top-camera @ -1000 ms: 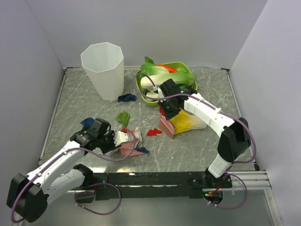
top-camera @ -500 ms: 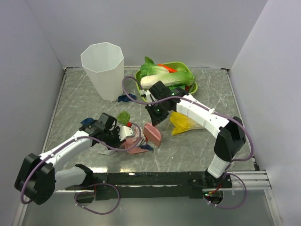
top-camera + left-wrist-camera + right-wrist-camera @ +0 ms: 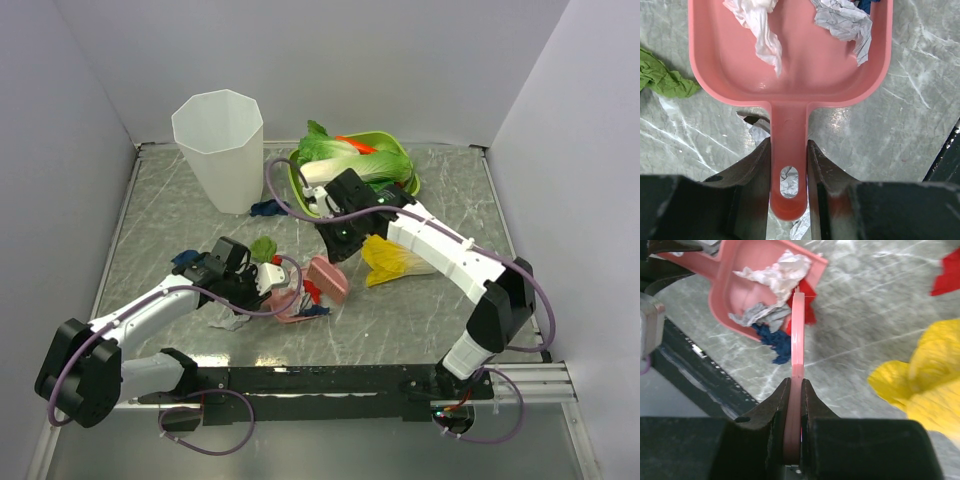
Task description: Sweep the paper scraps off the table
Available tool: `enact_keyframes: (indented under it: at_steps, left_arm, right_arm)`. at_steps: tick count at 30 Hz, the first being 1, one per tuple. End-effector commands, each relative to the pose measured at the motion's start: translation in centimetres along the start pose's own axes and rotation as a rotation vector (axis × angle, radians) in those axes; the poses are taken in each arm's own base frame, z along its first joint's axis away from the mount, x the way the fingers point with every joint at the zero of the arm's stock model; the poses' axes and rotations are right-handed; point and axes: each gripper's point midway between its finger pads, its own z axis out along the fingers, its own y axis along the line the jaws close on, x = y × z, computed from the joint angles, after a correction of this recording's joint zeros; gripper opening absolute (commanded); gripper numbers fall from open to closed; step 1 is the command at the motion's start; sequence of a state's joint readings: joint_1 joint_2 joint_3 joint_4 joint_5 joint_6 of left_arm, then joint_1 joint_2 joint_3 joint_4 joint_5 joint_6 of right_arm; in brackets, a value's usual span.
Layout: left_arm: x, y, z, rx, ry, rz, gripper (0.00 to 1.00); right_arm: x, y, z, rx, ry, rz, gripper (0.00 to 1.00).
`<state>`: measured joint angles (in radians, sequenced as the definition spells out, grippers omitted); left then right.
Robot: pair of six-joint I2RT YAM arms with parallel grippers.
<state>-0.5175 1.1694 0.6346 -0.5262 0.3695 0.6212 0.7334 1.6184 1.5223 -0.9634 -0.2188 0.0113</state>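
Grey marble table (image 3: 420, 320) from above: left gripper (image 3: 265, 290) pinches the pink dustpan (image 3: 288, 316) by its handle, and right gripper (image 3: 336, 256) is clamped tight on 1 pink brush (image 3: 328, 281) at the dustpan's mouth (mid-sweep, I'd say). Left wrist: 2 white-grey paper scraps (image 3: 760, 25) inside the dustpan, 1 green scrap (image 3: 665, 80) just left of it. Right wrist: 1 blue scrap (image 3: 776, 342) and 1 red scrap (image 3: 809, 302) at the dustpan's lip. Next up, a short push inward.

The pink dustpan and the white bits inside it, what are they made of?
The dustpan looks like smooth, slightly glossy pink plastic: one moulded piece with soft highlights. The white scraps look like thin crumpled paper, matte and full of creases.
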Motion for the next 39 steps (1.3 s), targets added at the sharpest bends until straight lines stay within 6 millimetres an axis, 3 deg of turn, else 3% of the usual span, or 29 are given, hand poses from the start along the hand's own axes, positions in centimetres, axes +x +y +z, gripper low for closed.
enact_keyframes:
  at_steps: [1,6,12,14,19,24,27,34,39]
  left_arm:
    - [-1.6,0.3,-0.3,-0.002,-0.063,0.025,0.01]
    - [-1.6,0.2,-0.5,-0.003,-0.067,0.036,0.01]
    - [-1.6,0.2,-0.8,-0.009,-0.060,0.030,0.01]
    - [-1.5,0.1,-0.7,-0.009,-0.060,0.026,0.01]
    - [-1.4,0.2,-0.2,-0.012,-0.064,0.012,0.01]
    - [-1.6,0.3,0.1,-0.006,-0.069,0.010,0.01]
    - [-1.8,0.5,0.5,-0.002,-0.069,-0.001,0.01]
    - [-4.2,1.1,0.4,0.005,-0.135,-0.018,0.01]
    - [-5.9,1.1,-0.3,-0.010,-0.232,0.040,0.01]
  right_arm:
    - [-1.8,-1.4,-3.4,0.106,-0.121,-0.054,0.00]
    - [-1.6,-3.6,-2.9,0.195,-0.113,-0.040,0.00]
    - [-0.9,-5.0,-0.7,0.248,-0.053,0.004,0.00]
    - [-0.6,-4.8,0.3,0.234,-0.031,0.061,0.00]
    - [-0.8,-2.2,2.4,0.094,0.017,0.135,0.00]
    - [-3.3,-0.2,3.1,-0.006,0.006,0.180,0.00]
    - [-4.5,0.1,2.4,-0.020,-0.026,0.170,0.00]
    - [-3.2,-2.5,-0.7,0.128,-0.075,0.074,0.00]
    - [-4.2,-4.0,-3.2,0.189,-0.132,-0.041,0.00]
